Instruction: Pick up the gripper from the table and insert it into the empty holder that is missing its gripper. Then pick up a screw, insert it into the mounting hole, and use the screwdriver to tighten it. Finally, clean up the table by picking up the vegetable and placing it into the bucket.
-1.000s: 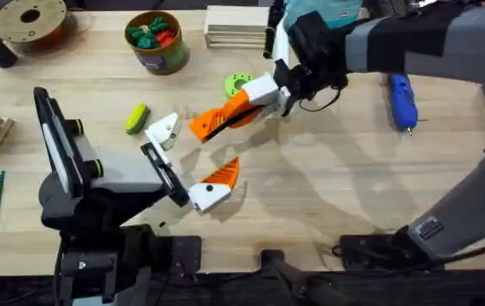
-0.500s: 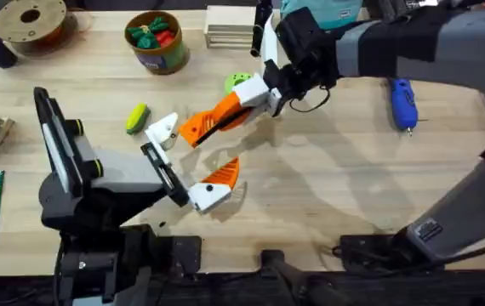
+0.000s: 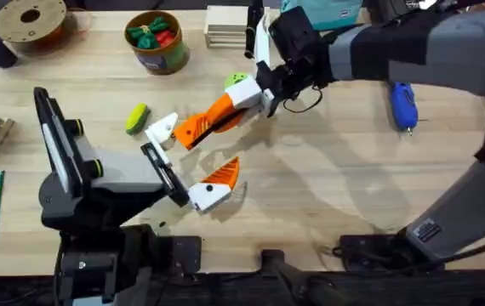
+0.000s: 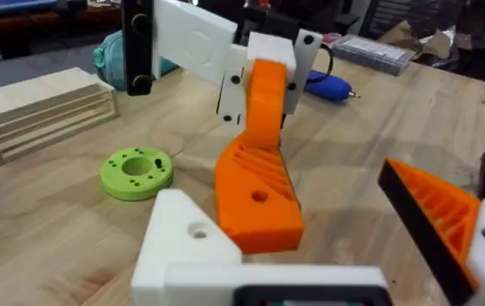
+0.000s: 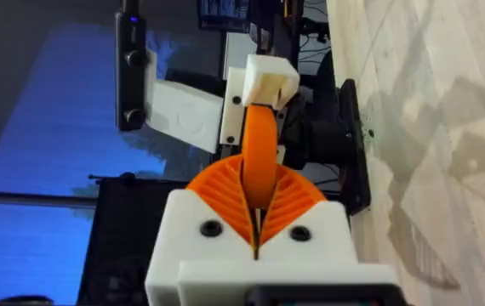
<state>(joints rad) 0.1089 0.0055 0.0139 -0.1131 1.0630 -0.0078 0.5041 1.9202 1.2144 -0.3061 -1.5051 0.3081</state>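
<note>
My right gripper reaches across the table, shut on the orange gripper. The wedge's free end sits just beside the white holder, the bare finger mount of my left gripper, which stands open. In the left wrist view the gripper hangs next to the holder; I cannot tell if they touch. In the right wrist view the pads clamp the wedge edge-on. The blue screwdriver lies at the right. The yellow-green vegetable lies left of the holder. The bucket stands at the back. The screw is out of view.
A flat green ring disc lies behind the right gripper. A stack of wooden slats stands at the back, and a spool at the far left. Red and green toy pieces fill the bucket. Bare table spreads across the front right.
My right gripper has carried the orange gripper leftward, bringing its end up beside the holder. The left arm has not moved.
</note>
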